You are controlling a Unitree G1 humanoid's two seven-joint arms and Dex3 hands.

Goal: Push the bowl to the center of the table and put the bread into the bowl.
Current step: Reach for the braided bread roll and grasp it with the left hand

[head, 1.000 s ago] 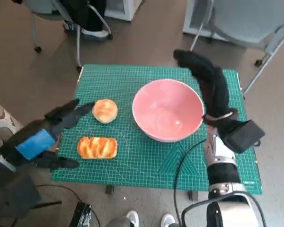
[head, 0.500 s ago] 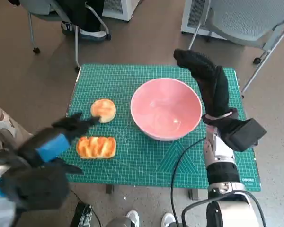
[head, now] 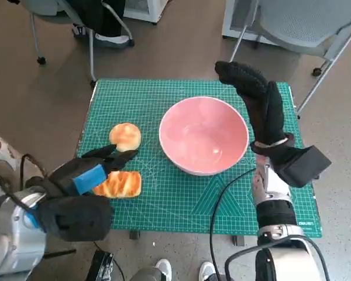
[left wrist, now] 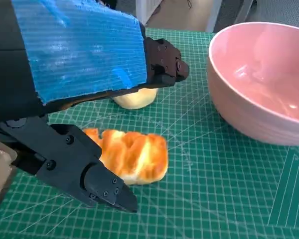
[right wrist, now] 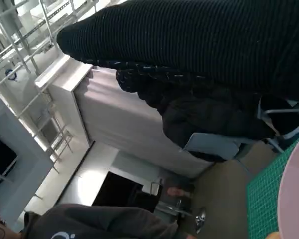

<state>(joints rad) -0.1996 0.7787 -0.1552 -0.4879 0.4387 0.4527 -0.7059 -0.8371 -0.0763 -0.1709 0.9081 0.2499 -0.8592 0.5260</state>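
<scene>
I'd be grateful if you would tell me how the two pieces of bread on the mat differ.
The round bun is pale and smooth-domed; the braided loaf is longer, ridged and a deeper orange-brown. The round bun lies farther from the robot, the braided loaf nearer, partly under the left hand. Both rest on the green mat, outside the pink bowl.

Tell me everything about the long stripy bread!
The long bread is golden orange with paler stripes across its glossy, ridged top, like pull-apart rolls baked together. It lies flat on the green cutting mat, whole, nearer the robot than the round bun and apart from the pink bowl. The left hand hovers over it, fingers spread on both sides; no clear contact shows.
</scene>
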